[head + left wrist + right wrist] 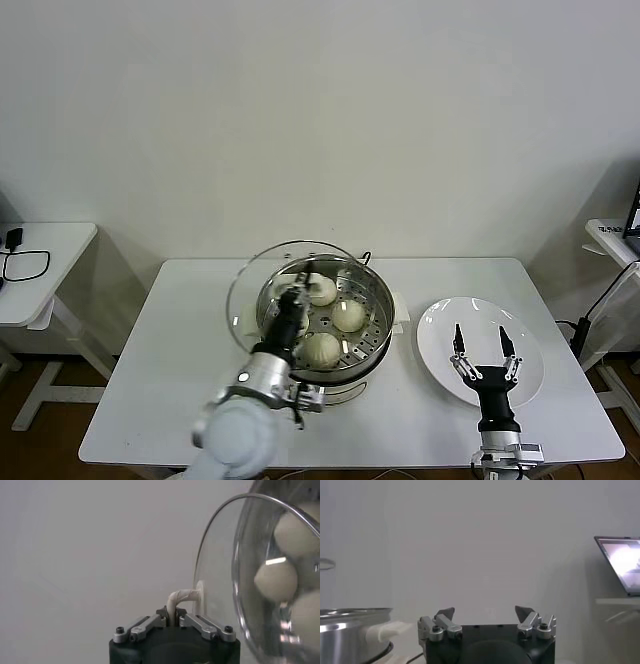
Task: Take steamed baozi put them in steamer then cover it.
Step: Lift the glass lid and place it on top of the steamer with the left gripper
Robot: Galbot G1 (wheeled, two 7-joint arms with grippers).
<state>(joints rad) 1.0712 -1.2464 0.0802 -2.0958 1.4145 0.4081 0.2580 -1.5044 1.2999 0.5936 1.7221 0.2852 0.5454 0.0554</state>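
The steamer stands at the middle of the white table, and four steamed baozi show on its perforated tray. My left gripper is shut on the white handle of the round glass lid. It holds the lid roughly level over the steamer's left side. Through the glass lid the baozi appear. Part of the tray is hidden behind this gripper. My right gripper hangs open and empty above the white plate. The right gripper has the steamer off to one side.
A bare white plate lies right of the steamer near the table's right edge. A side table with a black cable stands at the far left. Another one with a laptop is at the far right. The wall is close behind.
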